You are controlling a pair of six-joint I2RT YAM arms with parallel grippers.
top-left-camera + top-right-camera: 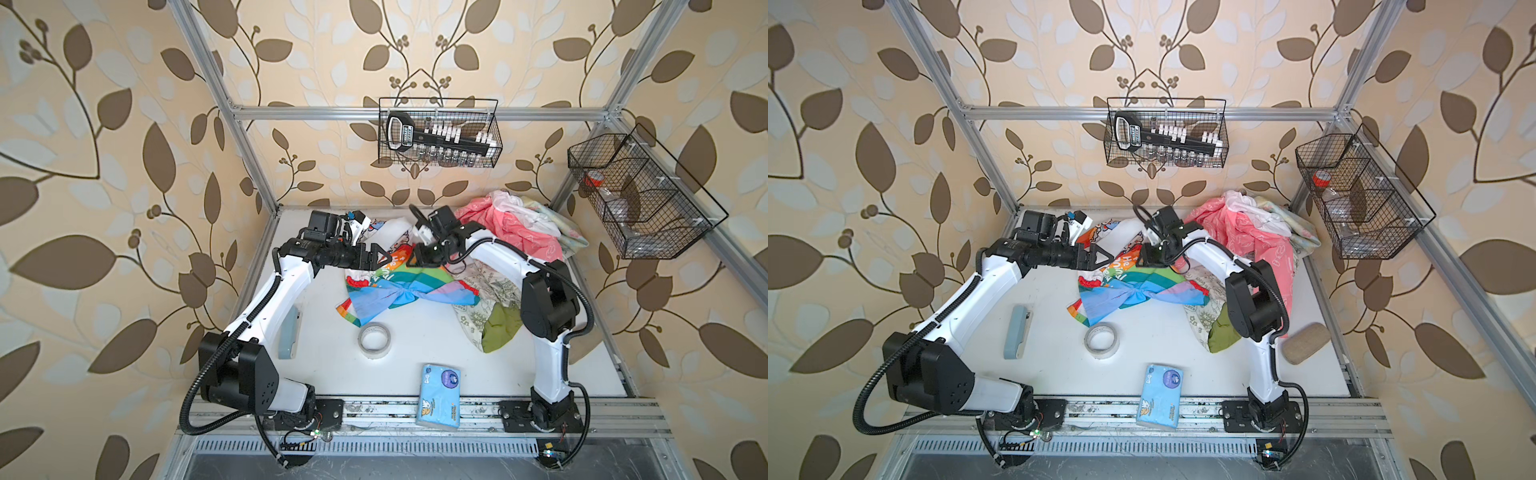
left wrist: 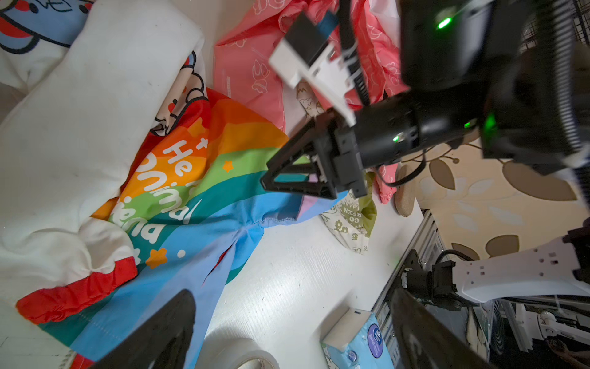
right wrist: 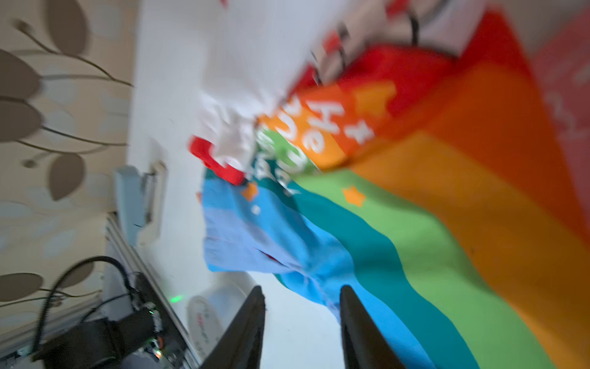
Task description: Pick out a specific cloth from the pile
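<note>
The cloth [image 1: 399, 291] [image 1: 1133, 293] lies spread over the middle of the white table, rainbow stripes up, its white lettering [image 2: 166, 179] and red trim [image 2: 76, 294] showing. Its right end touches the pile [image 1: 519, 232], a heap of pink, white, cream doodle-print [image 1: 486, 291] and olive green [image 1: 503, 328] garments. My left gripper [image 1: 388, 257] [image 2: 290, 294] hovers over the cloth's far part, jaws wide open and empty. Facing it tip to tip, my right gripper [image 1: 411, 262] [image 3: 302, 290] hangs just above the cloth [image 3: 415, 207], jaws apart with the cloth's blue edge and bare table between them. The right wrist view is blurred.
A tape roll [image 1: 374, 338] lies just in front of the cloth. A blue tissue pack [image 1: 440, 395] sits at the front edge, a grey-blue stapler [image 1: 1017, 332] at the left, a brown roller [image 1: 1306, 343] at the right. Wire baskets [image 1: 440, 133] [image 1: 640, 195] hang on the walls.
</note>
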